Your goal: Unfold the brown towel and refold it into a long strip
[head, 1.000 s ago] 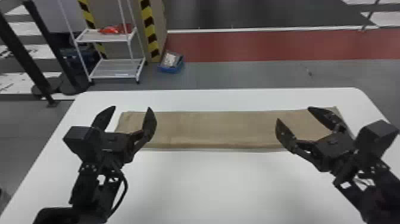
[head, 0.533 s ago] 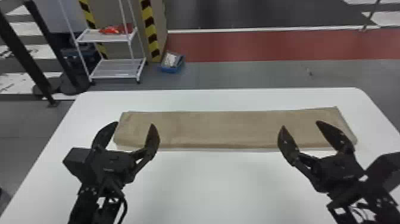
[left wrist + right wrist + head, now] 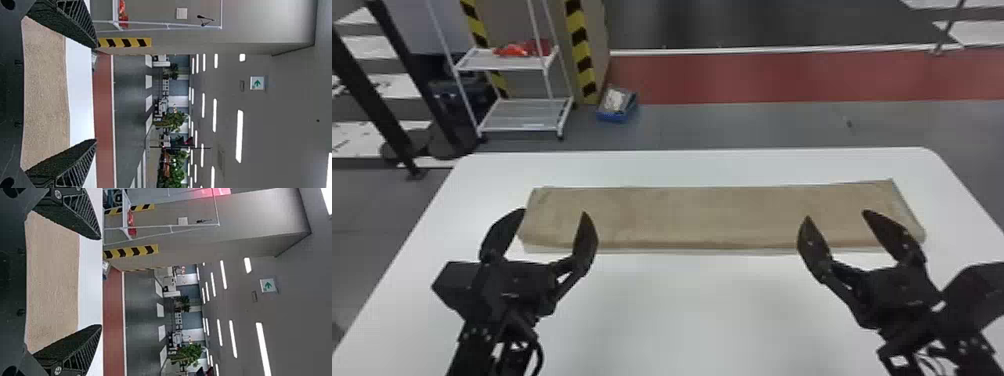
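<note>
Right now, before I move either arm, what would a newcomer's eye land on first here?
Probably the brown towel, a long flat strip lying across the white table. Next, the left gripper and right gripper, both open, at the towel's near side toward its two ends. Behind, yellow-and-black striped tape stands out beside the white shelf rack.

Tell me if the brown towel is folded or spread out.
Folded: the towel lies as a long, narrow strip across the table, layered edges showing along its near side.
</note>
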